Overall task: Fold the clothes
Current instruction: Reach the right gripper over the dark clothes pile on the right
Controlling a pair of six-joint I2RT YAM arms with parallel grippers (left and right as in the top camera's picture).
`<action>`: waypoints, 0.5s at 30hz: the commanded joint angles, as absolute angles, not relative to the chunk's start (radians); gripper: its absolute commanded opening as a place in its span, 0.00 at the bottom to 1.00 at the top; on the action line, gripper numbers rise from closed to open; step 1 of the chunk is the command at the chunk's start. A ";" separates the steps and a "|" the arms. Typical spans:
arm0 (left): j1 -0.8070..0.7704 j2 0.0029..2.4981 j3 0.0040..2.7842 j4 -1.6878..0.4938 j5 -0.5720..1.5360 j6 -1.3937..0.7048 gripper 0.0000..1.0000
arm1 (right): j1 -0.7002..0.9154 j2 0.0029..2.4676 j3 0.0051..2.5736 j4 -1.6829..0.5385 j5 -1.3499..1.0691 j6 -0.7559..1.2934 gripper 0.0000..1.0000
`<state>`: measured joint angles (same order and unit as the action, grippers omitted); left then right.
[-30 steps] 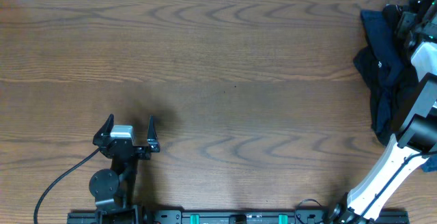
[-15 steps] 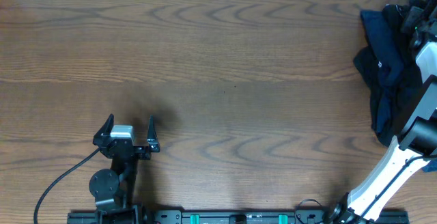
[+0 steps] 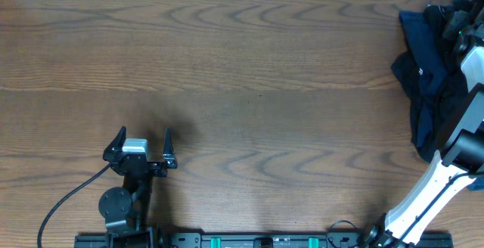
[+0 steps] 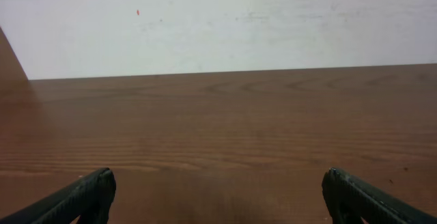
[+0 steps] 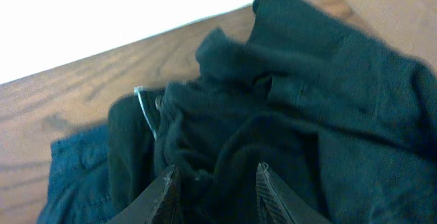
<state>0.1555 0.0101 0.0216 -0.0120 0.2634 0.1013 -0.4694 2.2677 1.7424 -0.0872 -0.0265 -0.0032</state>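
Setting: a brown wood-grain table (image 3: 265,66) seen from above, with a pale wall (image 4: 225,19) behind its far edge.

Clothes: a limp heap of dark navy and black garments (image 3: 427,74) bunched at the far right corner of the table. It runs from the back edge down along the right side, and part of it lies under the right arm (image 3: 446,157). A small white mark shows on the dark cloth.

Close view of the clothes: crumpled, near-black folds (image 5: 307,101) fill most of the right wrist view. A lighter blue piece (image 5: 75,169) sits at the lower left, and a thin pale loop lies among the folds.

Right gripper (image 5: 217,183): reaching into the heap, its two fingers parted, with dark cloth filling the gap between them. Whether it actually pinches the cloth I cannot tell.

Left gripper (image 3: 144,136): near the front left of the table, well away from the clothes. Its jaws are spread wide and hold nothing, with bare wood (image 4: 225,115) between them.

Cable (image 3: 68,195): a black cord curving from the left arm toward the front edge.
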 commanded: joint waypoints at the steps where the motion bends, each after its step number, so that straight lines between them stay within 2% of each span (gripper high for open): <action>1: 0.159 0.003 0.004 -0.046 0.287 0.092 0.98 | -0.477 2.280 1.763 -0.089 -0.007 0.007 0.38; 5: 0.159 0.003 0.004 -0.046 0.287 0.092 0.98 | -0.478 2.280 1.763 -0.088 -0.007 0.007 0.40; 7: 0.159 0.003 0.004 -0.046 0.287 0.092 0.98 | -0.477 2.280 1.763 -0.096 -0.007 0.007 0.34; 10: 0.159 0.003 0.004 -0.046 0.287 0.092 0.98 | -0.477 2.280 1.763 -0.097 -0.008 0.007 0.06; 11: 0.159 0.003 0.004 -0.046 0.287 0.092 0.98 | -0.477 2.280 1.763 -0.097 -0.008 0.007 0.01; 15: 0.159 0.003 0.004 -0.046 0.287 0.092 0.98 | -0.477 2.255 1.765 -0.086 -0.008 0.007 0.01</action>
